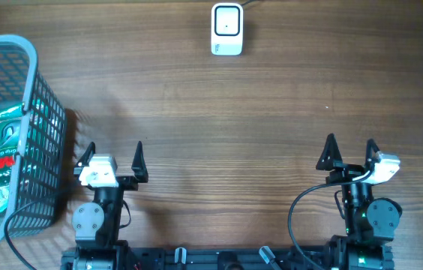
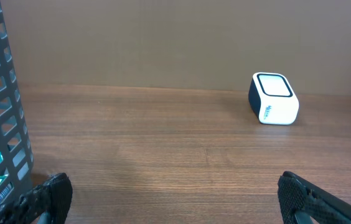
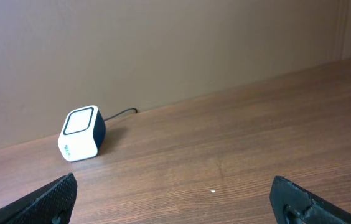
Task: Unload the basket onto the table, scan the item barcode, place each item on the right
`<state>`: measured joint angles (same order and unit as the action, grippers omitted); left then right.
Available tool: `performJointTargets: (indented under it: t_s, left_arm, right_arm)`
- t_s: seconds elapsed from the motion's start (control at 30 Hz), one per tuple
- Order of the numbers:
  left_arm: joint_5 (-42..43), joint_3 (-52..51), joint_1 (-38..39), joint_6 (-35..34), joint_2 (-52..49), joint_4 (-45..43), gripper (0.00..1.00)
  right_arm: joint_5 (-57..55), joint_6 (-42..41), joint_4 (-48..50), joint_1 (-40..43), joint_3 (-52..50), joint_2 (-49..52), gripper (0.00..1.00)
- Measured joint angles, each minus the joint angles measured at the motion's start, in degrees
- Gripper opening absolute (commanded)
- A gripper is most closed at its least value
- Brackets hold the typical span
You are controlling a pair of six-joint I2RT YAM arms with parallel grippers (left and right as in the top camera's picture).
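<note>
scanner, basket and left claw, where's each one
scanner (image 1: pixel 226 28), overhead view, white top face
basket (image 1: pixel 46 142), overhead view, dark mesh side wall
left claw (image 1: pixel 115 150), overhead view, midway between its open fingertips

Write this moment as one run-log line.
stage: before pickup | left gripper: jaws open, empty | right gripper: jaws open, empty | items: in basket | scanner: far table edge, untouched

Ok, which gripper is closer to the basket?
The left gripper, right beside the basket; the right gripper stands far off on the other side.
</note>
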<state>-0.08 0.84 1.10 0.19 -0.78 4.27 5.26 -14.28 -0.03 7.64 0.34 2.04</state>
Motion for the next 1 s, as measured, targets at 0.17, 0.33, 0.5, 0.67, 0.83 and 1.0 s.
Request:
performJointTargets:
  t_s: [0.17, 0.33, 0.5, 0.67, 0.83, 1.0]
  left_arm:
    - [2.89, -0.04, -0.02, -0.15, -0.02, -0.63, 1.0]
    - [10.64, 0.72, -0.07, -4.7, -0.02, -2.27, 1.0]
    - [13.73, 5.77, -0.07, -6.51, -0.02, 4.74, 1.0]
    - [14.16, 7.06, -0.07, -6.73, -0.02, 5.64, 1.0]
    - [14.86, 7.06, -0.07, -6.75, -0.02, 3.89, 1.0]
    - [20.17, 7.41, -0.07, -6.8, -0.02, 4.83, 1.0]
  right_arm:
    - [0.0, 0.0, 0.0, 0.0, 0.02, 0.0, 1.0]
    - [0.0, -0.02, 0.0, 0.0, 0.0, 0.0, 1.0]
    - [0.0, 0.0, 0.02, 0.0, 0.02, 0.02, 1.0]
    - [0.0, 0.0, 0.02, 0.0, 0.0, 0.04, 1.0]
    - [0.0, 0.0, 0.02, 0.0, 0.02, 0.04, 1.0]
    - [0.0, 0.0, 0.02, 0.0, 0.02, 0.04, 0.99]
